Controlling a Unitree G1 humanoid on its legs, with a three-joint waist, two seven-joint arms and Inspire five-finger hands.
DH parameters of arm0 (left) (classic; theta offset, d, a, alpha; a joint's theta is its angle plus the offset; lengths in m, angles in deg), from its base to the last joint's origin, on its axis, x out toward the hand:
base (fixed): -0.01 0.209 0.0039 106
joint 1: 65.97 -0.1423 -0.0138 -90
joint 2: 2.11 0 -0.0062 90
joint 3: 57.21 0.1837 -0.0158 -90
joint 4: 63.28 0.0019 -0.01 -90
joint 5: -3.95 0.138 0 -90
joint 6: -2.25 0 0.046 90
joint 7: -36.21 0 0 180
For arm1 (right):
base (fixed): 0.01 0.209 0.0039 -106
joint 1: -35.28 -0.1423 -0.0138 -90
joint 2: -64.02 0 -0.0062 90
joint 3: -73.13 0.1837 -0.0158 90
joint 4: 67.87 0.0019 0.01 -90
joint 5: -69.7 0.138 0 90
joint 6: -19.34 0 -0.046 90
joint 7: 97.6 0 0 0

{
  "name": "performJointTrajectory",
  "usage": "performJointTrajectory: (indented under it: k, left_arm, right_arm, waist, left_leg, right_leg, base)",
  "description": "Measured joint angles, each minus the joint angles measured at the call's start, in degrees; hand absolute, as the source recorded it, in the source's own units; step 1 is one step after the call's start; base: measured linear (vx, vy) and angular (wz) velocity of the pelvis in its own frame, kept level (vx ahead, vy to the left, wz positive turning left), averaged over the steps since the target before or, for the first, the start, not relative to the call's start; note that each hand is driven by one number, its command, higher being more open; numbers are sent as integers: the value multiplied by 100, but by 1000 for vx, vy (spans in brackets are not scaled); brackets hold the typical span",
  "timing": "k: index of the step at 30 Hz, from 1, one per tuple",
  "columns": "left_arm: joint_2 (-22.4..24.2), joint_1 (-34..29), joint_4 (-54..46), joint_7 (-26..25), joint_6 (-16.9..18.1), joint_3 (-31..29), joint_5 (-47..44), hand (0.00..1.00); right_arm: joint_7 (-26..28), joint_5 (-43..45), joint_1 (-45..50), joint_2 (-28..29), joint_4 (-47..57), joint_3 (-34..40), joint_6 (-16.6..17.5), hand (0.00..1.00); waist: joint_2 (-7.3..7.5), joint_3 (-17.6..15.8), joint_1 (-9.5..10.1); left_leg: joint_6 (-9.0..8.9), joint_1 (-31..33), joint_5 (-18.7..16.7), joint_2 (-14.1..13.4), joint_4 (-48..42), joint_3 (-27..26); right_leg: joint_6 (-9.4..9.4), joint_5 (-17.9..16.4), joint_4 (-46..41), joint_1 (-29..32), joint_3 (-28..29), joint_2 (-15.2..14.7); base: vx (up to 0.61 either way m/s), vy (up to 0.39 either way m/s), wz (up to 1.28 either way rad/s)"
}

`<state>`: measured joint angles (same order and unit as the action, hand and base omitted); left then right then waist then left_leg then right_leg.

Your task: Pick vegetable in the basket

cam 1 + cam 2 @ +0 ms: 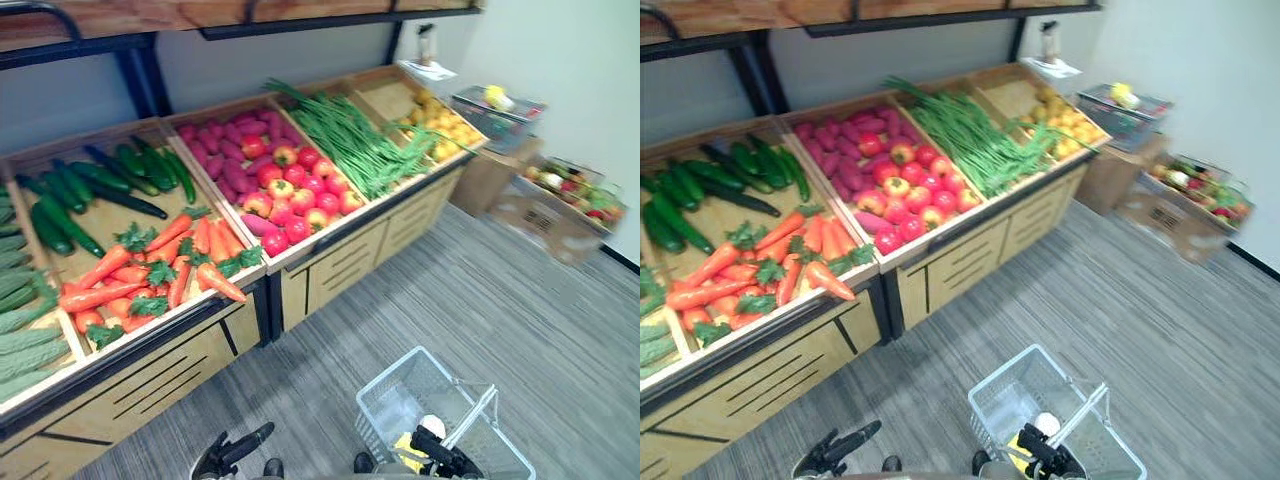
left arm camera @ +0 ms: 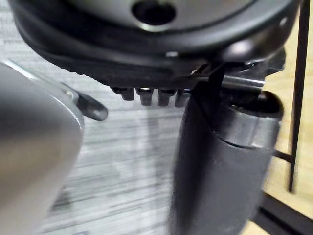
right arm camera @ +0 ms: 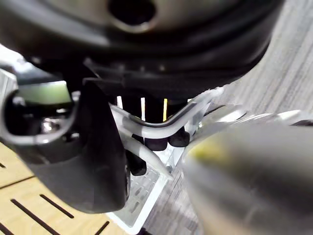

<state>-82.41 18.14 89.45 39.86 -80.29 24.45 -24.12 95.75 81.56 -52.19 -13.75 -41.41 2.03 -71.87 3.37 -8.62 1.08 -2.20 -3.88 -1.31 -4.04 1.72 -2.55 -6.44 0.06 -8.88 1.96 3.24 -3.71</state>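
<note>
The vegetables are lying in the stand's slanted wooden bins [image 1: 262, 268]: carrots [image 1: 150, 275] nearest, cucumbers [image 1: 100, 185] behind them, tomatoes [image 1: 295, 195] and green beans [image 1: 350, 145] further right. Neither hand is holding one. The plastic basket [image 1: 400, 395] is hanging low, its handle [image 3: 161, 125] clasped by the right hand [image 1: 440, 450], with something white and something yellow inside. The left hand [image 1: 235, 450] is hanging loose-fingered and empty. It would do best taking a near carrot by its thick middle, with the basket level.

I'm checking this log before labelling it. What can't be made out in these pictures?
Basket contents: eye views, partly covered by the right hand on its handle; wrist view blurred.
Boxes at far right: blurred, produce too small to name.
Leftmost green vegetables: cut off by the left edge.
</note>
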Motion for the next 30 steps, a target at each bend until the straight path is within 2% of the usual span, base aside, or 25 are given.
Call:
performJointTrajectory:
  k: [3, 4, 6, 7, 10, 13, 16, 20, 22, 24, 25, 30]
  left_arm:
    - [169, 7, 34, -10, -47, 109, -10, 100]
    - [166, 3, 49, 6, -49, 144, 17, 100]
    - [108, 2, 48, 58, -44, 294, 73, 100]
    - [61, -3, 46, 61, -42, 291, 70, 100]
    - [-65, -26, 47, 73, -49, 358, 130, 100]
    - [-124, -23, 43, 183, -72, 590, 205, 100]
    - [-139, 12, 43, 184, -149, 638, 294, 100]
    - [-227, 79, 72, 117, -209, 934, 132, 100]
    - [-262, 125, 130, 50, -255, 922, 62, 100]
    - [-238, 147, 201, -57, -355, 841, 12, 100]
    - [-110, 28, 123, -139, -347, 462, 93, 100]
    - [-125, 17, 101, -134, -296, 457, 117, 100]
  right_arm:
    - [8, -50, -101, -82, -19, -141, 21, 0]
    - [7, -51, -129, -112, -44, -212, 10, 0]
    - [-13, 21, -147, -131, -148, -251, -49, 0]
    - [-35, 137, -173, -125, -245, -260, -94, 0]
    - [-56, 230, -175, -29, -271, -280, -132, 0]
    - [-97, 408, -170, -27, -264, -255, -121, 0]
    - [-105, 404, -168, -20, -260, -249, -137, 0]
    - [-89, 384, -185, -2, -235, -201, -122, 0]
    - [-90, 380, -191, 62, -244, -127, -122, 0]
    - [-108, 384, -168, 105, -238, 35, -101, 0]
    - [-315, 172, 116, 190, 9, -1, -96, 0]
    - [-332, 174, 329, 134, 19, 19, -107, 0]
  waist:
    - [-256, 116, -24]
    - [-267, 123, -41]
    - [-199, 195, -81]
    - [-108, 260, -52]
    - [35, 351, -33]
    - [12, 368, -158]
    - [1, 368, -162]
    - [-47, 341, -182]
    - [8, 301, -207]
    - [15, 268, -260]
    - [111, 348, -164]
    - [174, 394, -124]
  left_leg:
    - [-157, -73, 82, -111, 198, 61]
    - [-168, -104, 91, -110, 213, 141]
    - [-179, -127, 96, -80, 209, 397]
    - [-212, -96, 125, -71, 224, 451]
    - [-240, -10, 359, -70, 325, 257]
    - [-157, 69, 540, -48, 325, -287]
    - [-157, 79, 588, -80, 328, -349]
    - [-148, 179, 667, -119, 380, -744]
    - [-126, 203, 667, -78, 385, -900]
    - [-80, 191, 700, -91, 385, -1039]
    - [-9, -93, 398, 56, 391, -1780]
    - [52, -42, 508, 122, 390, -1789]
  right_leg:
    - [88, -133, 247, -206, -149, 103]
    - [125, -204, 247, -280, -197, 102]
    - [213, -416, 247, -483, -516, 68]
    - [261, -506, 245, -515, -647, 64]
    - [336, -612, 184, -528, -794, 40]
    - [348, -619, 34, -521, -797, 54]
    - [412, -659, -91, -497, -671, 124]
    - [417, -705, -182, -303, -396, 183]
    - [436, -813, -36, -303, -343, 132]
    - [366, -788, 31, -304, -349, 129]
    - [219, -528, 310, -524, -538, -166]
    - [108, -630, 385, -627, -779, -253]
  base:
    - [237, -180, 23]
    - [128, -72, 53]
    - [109, -61, 82]
    - [104, -64, 74]
    - [65, -45, 58]
    - [14, 11, 55]
    - [-27, 0, 21]
    - [-148, -12, -22]
    - [-180, 5, -18]
    - [-152, 13, -4]
    - [-56, 0, 12]
    - [29, 1, 23]
